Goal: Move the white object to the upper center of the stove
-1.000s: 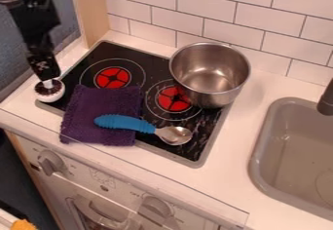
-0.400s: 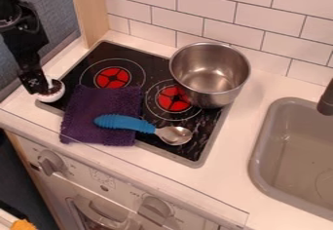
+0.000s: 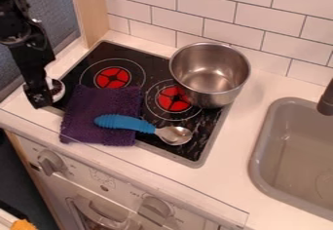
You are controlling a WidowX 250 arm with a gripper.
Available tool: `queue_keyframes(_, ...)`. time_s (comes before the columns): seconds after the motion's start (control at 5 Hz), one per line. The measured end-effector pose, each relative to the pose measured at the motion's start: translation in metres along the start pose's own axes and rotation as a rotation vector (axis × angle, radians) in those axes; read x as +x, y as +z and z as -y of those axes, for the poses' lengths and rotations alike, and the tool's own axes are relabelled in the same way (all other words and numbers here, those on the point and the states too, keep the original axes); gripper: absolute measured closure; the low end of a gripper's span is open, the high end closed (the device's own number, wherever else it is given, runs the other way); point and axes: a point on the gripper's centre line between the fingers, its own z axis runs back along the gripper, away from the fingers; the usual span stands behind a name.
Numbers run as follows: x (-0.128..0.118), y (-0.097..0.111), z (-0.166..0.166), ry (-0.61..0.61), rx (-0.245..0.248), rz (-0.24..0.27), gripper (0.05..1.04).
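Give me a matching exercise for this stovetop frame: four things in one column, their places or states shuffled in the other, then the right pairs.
Things
1. Silver metal pot
2. Purple fabric cloth
3. Metal spoon with blue ribbed handle
4. Small round white object

Places or states
A. Lies partly on fabric, bowl end over the black stove
B. Near the stove's left corner, partly hidden by the black robot hand
C. Upright, open at the top
D. Spread under a handle

Pairs: 1-C, 2-D, 3-A, 4-B

Shiny metal pot [image 3: 210,75], rough purple cloth [image 3: 102,114]
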Motion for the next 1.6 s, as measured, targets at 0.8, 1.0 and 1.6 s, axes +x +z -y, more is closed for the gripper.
queue_keyframes(0.8, 0.010, -0.017, -0.012, -0.033, 0.061, 0.022, 0.353)
queue_keyframes(1.0, 0.011, -0.017, -0.015, -0.036, 0.087, 0.011, 0.359)
queue_keyframes(1.6, 0.020, 0.016, -0.012, -0.036, 0.100, 0.047, 0.359)
